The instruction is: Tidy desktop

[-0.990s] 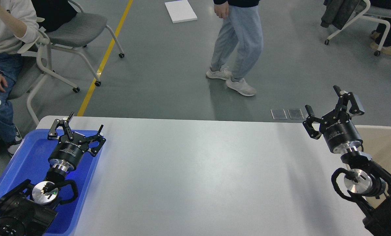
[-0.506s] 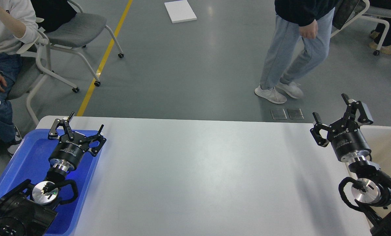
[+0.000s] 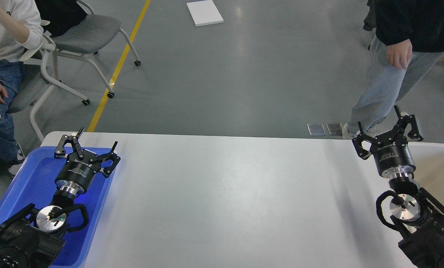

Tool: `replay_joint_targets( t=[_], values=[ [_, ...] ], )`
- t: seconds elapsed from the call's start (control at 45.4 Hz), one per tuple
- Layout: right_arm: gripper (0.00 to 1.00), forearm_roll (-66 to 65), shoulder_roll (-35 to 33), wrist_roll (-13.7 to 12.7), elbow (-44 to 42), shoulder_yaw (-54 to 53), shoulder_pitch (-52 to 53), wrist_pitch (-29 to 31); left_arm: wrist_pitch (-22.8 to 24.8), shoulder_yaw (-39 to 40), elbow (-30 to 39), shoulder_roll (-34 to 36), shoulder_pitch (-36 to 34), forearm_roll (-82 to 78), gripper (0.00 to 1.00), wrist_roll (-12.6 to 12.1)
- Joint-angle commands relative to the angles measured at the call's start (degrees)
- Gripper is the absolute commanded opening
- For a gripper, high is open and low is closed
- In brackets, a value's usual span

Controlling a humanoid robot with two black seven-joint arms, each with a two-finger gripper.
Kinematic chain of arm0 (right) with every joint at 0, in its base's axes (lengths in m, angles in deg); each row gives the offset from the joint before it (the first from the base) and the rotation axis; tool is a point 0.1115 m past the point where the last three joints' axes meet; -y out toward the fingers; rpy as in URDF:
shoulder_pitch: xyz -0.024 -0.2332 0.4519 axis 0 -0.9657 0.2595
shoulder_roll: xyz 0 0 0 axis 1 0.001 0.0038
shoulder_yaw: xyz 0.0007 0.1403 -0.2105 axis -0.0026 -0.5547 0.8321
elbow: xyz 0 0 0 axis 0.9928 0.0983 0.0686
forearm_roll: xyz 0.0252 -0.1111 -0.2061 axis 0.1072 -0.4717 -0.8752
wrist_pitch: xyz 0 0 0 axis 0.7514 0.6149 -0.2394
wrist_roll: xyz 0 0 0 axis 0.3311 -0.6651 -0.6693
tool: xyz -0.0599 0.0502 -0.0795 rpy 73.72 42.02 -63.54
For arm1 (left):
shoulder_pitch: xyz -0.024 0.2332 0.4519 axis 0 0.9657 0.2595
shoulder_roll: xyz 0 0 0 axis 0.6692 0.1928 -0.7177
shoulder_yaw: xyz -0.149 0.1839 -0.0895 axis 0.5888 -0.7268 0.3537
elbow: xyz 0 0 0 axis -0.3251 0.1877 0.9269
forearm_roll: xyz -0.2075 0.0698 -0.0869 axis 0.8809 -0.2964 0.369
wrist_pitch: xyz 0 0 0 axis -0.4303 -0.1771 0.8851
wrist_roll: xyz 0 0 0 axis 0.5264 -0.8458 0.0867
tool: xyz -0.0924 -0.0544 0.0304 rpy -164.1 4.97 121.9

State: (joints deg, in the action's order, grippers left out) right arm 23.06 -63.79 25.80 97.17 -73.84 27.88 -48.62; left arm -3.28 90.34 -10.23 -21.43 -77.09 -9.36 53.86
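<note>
The white worktop fills the near and middle field, between a blue tray at its left edge and a beige bin at its right. Left tool hangs over the tray, fingers spread wide, holding nothing. Right tool is likewise spread and unloaded, at the worktop's far right corner. Beyond, a standing person.

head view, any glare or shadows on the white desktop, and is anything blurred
Head view: the desktop shows soft, broad sheen across its middle and a diffuse shadow band near the right gripper; both grippers look sharp, including the left gripper; floor beyond shows a pale light reflection; no evident blur.
</note>
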Motion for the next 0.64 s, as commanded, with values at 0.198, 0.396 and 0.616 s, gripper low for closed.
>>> replay_joint_targets(
  t=[0.198,0.396,0.616],
  values=[
    [1.00,-0.71,1.87,0.15,-3.44,4.28,0.99,0.22,0.00,0.00,0.10,-0.08,0.00,0.00,1.00,0.00],
    [1.00,-0.62,1.88,0.06,-3.45,4.46,1.78,-1.19,0.00,0.00,0.10,0.00,0.00,0.00,1.00,0.00],
    [1.00,-0.62,1.88,0.06,-3.10,4.46,1.52,-1.10,0.00,0.00,0.10,0.00,0.00,0.00,1.00,0.00]
  ],
)
